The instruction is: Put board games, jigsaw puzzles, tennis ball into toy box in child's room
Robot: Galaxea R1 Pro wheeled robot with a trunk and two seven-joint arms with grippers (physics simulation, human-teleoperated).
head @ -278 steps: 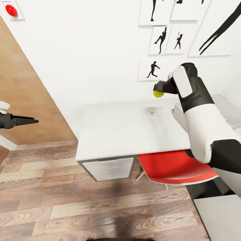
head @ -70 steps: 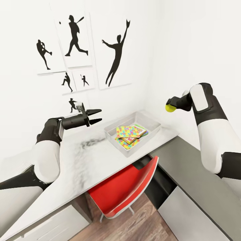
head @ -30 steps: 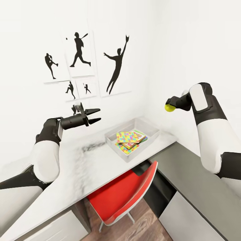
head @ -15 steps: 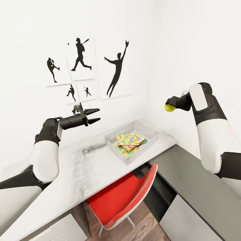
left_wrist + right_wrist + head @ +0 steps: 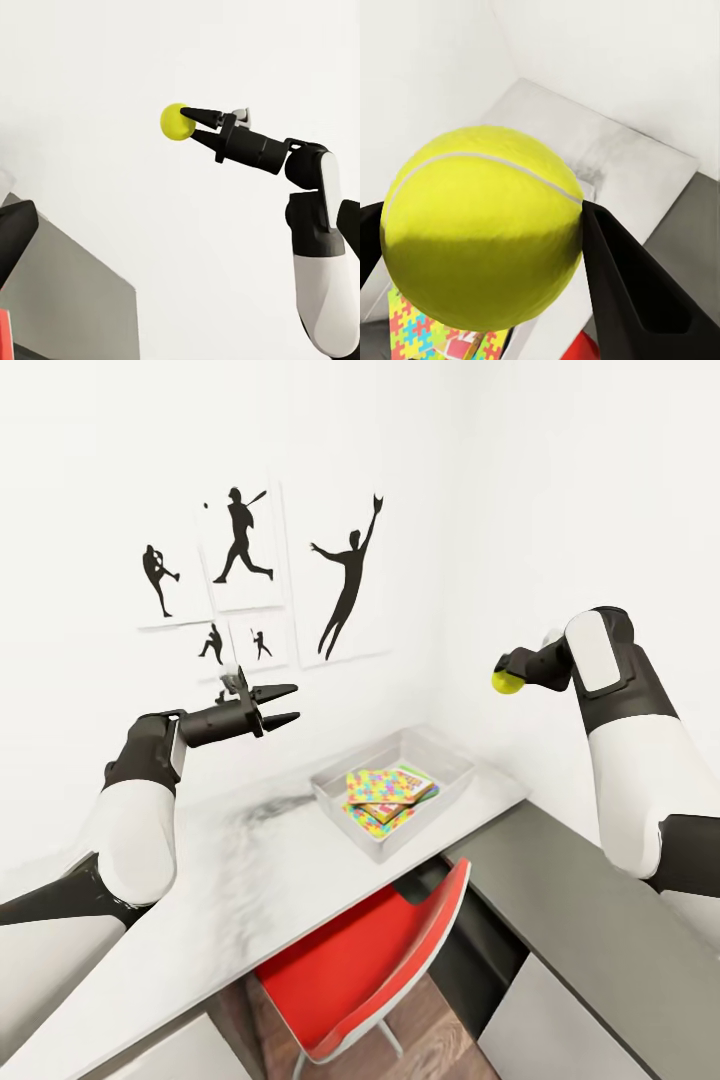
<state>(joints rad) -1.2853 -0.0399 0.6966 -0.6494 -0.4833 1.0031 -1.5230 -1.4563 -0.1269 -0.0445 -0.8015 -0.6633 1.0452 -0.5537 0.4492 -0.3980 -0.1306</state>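
Note:
My right gripper (image 5: 506, 680) is shut on the yellow-green tennis ball (image 5: 505, 681), held high in the air to the right of and above the toy box (image 5: 455, 757). The ball (image 5: 480, 225) looms large between the black fingers in the right wrist view, and the left wrist view shows it (image 5: 177, 121) at the right gripper's tips. The grey toy box sits on the light table (image 5: 250, 860) and holds the colourful jigsaw puzzles (image 5: 378, 784) stacked with a green-edged board game (image 5: 422, 780). My left gripper (image 5: 286, 704) hovers open above the table, left of the box.
A red chair (image 5: 370, 970) is tucked under the table's front edge. The lower dark grey side unit (image 5: 590, 920) runs along the right wall. Black sports silhouettes (image 5: 345, 575) hang on the white wall behind.
The camera view has crept closer and shifted slightly, so the table and box sit a little lower-left in the picture. Both arms keep their poses, the ball still gripped.

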